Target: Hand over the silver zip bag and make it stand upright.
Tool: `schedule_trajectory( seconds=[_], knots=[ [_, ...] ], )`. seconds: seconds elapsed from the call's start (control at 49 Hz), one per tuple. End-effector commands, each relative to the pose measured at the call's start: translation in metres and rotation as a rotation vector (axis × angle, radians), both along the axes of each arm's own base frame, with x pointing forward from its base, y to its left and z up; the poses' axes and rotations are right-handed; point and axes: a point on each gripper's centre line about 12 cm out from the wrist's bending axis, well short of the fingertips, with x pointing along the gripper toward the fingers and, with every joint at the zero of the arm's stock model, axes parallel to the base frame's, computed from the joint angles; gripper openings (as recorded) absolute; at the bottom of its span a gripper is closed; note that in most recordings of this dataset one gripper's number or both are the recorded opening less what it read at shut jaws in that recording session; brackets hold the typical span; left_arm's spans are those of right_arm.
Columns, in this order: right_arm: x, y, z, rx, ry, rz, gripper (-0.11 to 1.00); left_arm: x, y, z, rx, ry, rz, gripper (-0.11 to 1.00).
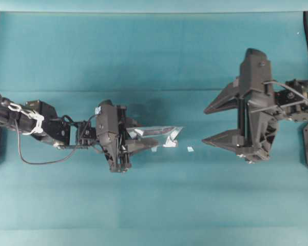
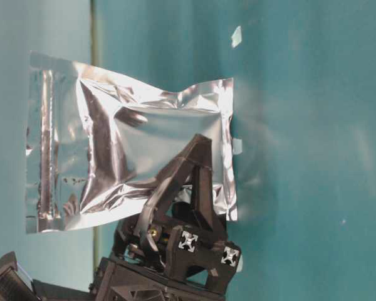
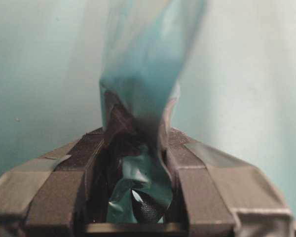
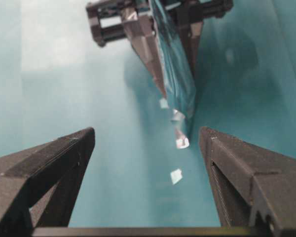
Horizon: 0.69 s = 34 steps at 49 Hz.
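My left gripper [image 1: 135,141] is shut on the silver zip bag [image 1: 161,135] and holds it upright on the teal table, with the free end pointing right. In the left wrist view the crinkled foil bag [image 3: 147,64] rises out from between the shut fingers [image 3: 195,170]. The table-level view shows the bag's broad face [image 2: 122,135] with the zip strip along one short end. The left fingers [image 2: 197,163] clamp its opposite side. My right gripper [image 1: 205,126] stands wide open just right of the bag's tip, apart from it. Its jaws [image 4: 147,136] frame the edge-on bag [image 4: 176,79].
A tiny white scrap [image 1: 190,149] lies on the teal table between the two grippers, and it also shows as a scrap [image 4: 176,176] in the right wrist view. Another white scrap [image 2: 237,36] appears on the teal surface in the table-level view.
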Motion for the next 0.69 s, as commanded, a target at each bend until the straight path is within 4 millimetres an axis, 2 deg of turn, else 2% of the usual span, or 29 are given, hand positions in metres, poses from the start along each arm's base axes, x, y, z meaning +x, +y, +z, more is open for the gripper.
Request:
schedule_trajectory(
  seconds=[0.0,0.674],
  knots=[
    [-0.0019,0.0001,0.0084,0.007,-0.045,-0.008,0.97,0.0006,-0.0052,0.0020,0.003,-0.002,-0.017,0.30],
    [-0.0059,0.0001,0.0010,0.007,-0.035,-0.009,0.97,0.0007,-0.0056,0.0014,0.003,0.006,-0.017,0.30]
  ],
)
